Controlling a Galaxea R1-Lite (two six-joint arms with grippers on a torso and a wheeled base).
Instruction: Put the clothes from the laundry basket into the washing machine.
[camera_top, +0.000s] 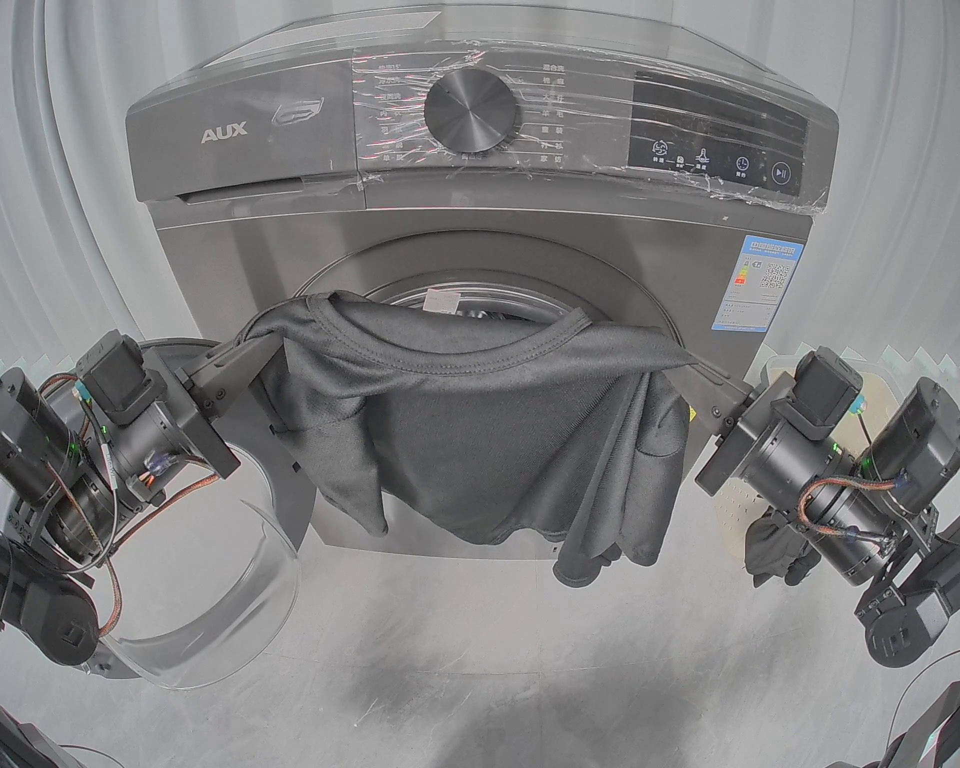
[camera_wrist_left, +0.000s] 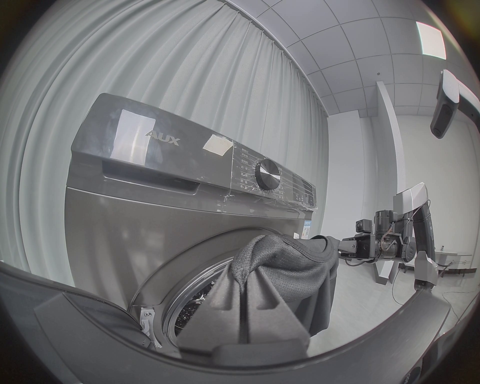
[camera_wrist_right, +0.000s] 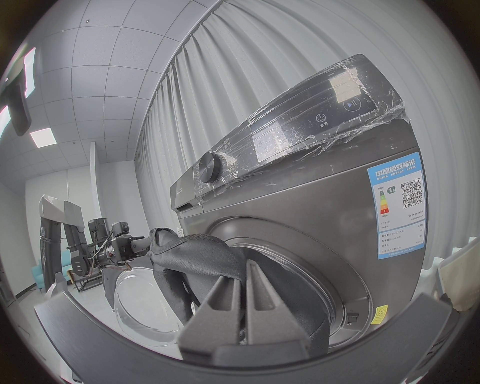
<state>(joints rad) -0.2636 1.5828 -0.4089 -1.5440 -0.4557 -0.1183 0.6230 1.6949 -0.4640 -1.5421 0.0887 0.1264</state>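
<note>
2 grippers, 1 garment. The left gripper (camera_top: 262, 340) and the right gripper (camera_top: 690, 363) each have their fingers pressed together on a shoulder of the dark grey shirt (camera_top: 480, 430). It's stretched out flat like a banner right in front of the washing machine (camera_top: 250, 250). The collar sits level with the top of the machine's drum opening (camera_top: 470, 298), and the body and sleeves hang down past the machine's lower front panel. The machine's glass door (camera_top: 200, 600) is swung open on the left gripper's side. On the machine's other side there's what looks like the laundry basket (camera_top: 738, 500), with another dark piece (camera_top: 775, 550) hanging off it.

My take on doing this bit well: the shirt is spread wider than the opening, so I'd bring both arms in toward the middle of the machine first to bunch it up. Then push forward together so the collar gets well past the machine's rim before either gripper lets go. The long tail is the risk. If it's dropped too early I reckon it slides back out over the rim, or a sleeve drapes across the machine's door seal. Going in high and deep should drag the hem in behind.
</note>
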